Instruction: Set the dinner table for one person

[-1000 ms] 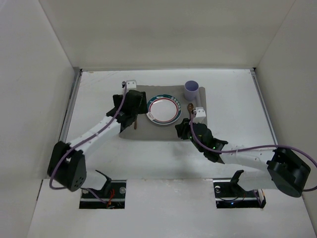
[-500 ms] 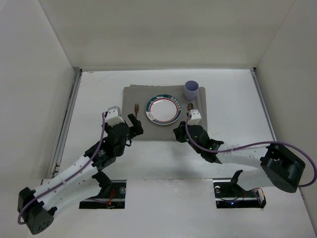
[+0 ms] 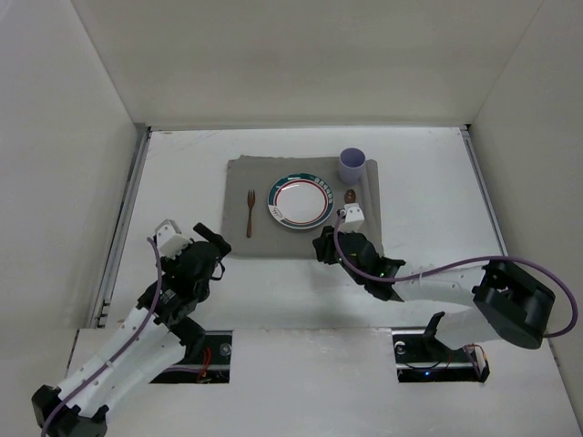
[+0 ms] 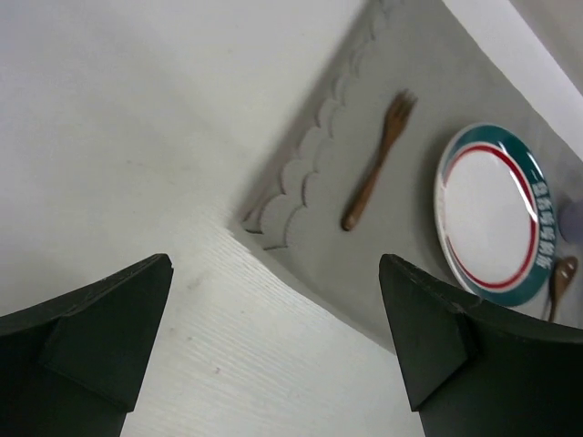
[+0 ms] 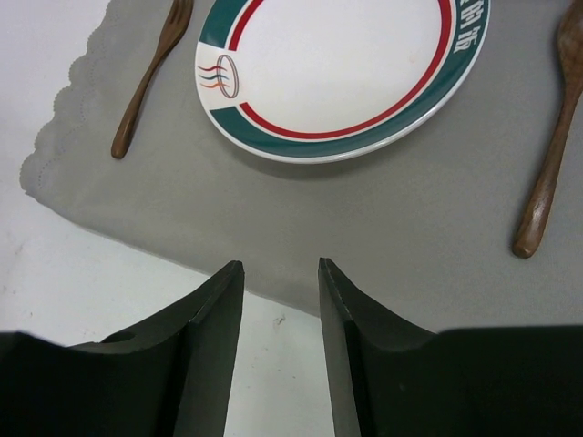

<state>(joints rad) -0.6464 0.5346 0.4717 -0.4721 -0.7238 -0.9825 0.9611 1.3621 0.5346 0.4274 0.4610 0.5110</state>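
The white dinner table [image 3: 428, 182] carries a grey cloth mat [image 3: 273, 238]. On the mat lie a white plate with a green and red rim [image 3: 300, 201], a wooden fork [image 3: 250, 213] to its left and a wooden spoon [image 3: 351, 196] to its right. A lilac cup [image 3: 352, 165] stands at the mat's far right corner. My left gripper [image 3: 216, 240] is open and empty over bare table, near the mat's front left corner [image 4: 250, 218]. My right gripper [image 3: 321, 244] is narrowly open and empty over the mat's front edge [image 5: 301, 291]. The fork [image 4: 378, 159] and plate [image 5: 342, 68] show in the wrist views.
Thin metal rails [image 3: 127, 209] run along the table's side edges, and white walls enclose it at the back and sides. Both arm bases sit at the near edge.
My left gripper has let go of the fork on the mat and drawn back toward the near left. My right gripper has drawn back a little to the mat's front edge.
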